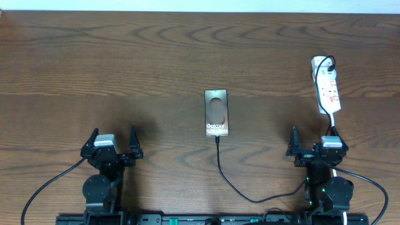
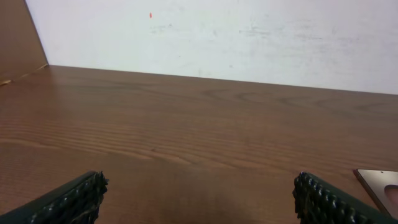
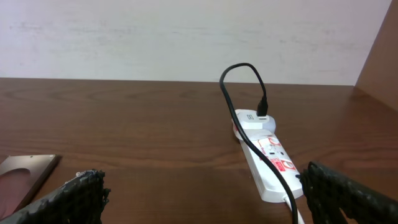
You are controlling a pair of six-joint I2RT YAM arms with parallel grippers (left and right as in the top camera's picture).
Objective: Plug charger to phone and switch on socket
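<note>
The silvery-grey phone [image 1: 217,112] lies flat at the table's middle, "Galaxy" lettering near its front end. The thin black charger cable [image 1: 232,184] runs from the phone's front edge, where its tip touches the phone, down and right toward the right arm's base. The white socket strip [image 1: 327,87] with red markings lies at the far right, a black plug in its far end; it also shows in the right wrist view [image 3: 267,158]. My left gripper [image 1: 112,145] is open and empty at the front left. My right gripper [image 1: 314,147] is open and empty just in front of the strip.
The phone's corner shows in the left wrist view [image 2: 380,186] and in the right wrist view [image 3: 25,174]. A white wall [image 2: 217,37] backs the table. Thick black robot cables [image 1: 47,187] trail at the front edge.
</note>
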